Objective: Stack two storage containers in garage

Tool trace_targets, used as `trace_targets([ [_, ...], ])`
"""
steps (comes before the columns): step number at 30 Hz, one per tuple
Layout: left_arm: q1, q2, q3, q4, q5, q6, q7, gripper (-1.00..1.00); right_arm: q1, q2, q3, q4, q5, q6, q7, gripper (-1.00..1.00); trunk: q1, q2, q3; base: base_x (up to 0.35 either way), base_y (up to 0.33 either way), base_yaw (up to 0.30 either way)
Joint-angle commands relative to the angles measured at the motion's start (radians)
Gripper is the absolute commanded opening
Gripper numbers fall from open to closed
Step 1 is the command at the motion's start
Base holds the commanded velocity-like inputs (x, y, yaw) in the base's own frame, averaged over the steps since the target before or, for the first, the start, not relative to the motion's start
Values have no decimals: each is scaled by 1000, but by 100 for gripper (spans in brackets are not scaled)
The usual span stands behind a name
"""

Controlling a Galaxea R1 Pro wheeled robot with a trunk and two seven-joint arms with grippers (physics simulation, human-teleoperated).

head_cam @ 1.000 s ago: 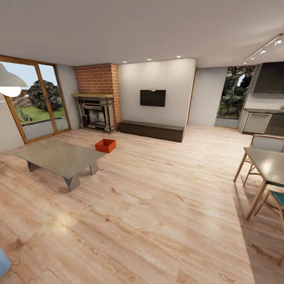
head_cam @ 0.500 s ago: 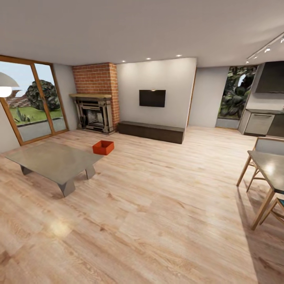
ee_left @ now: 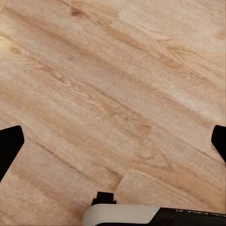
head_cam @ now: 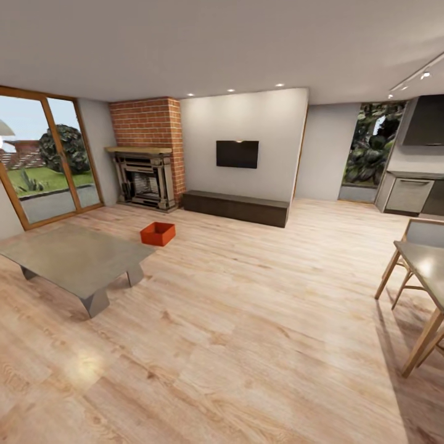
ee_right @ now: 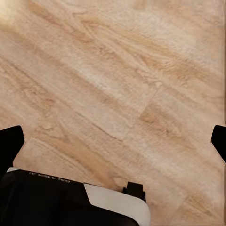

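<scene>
One storage container sits on the living room's wood plank floor beside the grey table; both jaws spread.

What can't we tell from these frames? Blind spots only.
- Second container: one orange-red container stands on the wood floor beyond the grey low table in the head view; whether another sits behind the table cannot be told.
- Its contents: too small, near wall hides the inside.
- Left gripper, right gripper: fingertips cut by picture edges, wide apart over bare planks.
</scene>
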Motion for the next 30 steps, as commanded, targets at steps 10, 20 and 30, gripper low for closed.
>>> trace_targets([
  [10, -2, 0, 1, 5, 5, -6, -2, 100, -1, -1, -10, 4, 10, -7, 2, 100, 1, -2, -2, 318, -78, 0],
  [20, -2, 0, 1, 5, 5, -6, -2, 100, -1, -1, -10, 4, 9, -7, 2, 100, 1, -2, -2, 318, -78, 0],
  [30, -2, 0, 1, 4, 5, -6, -2, 100, -2, -1, -10, 4, 9, -8, 2, 100, 1, -2, -2, 318, -78, 0],
])
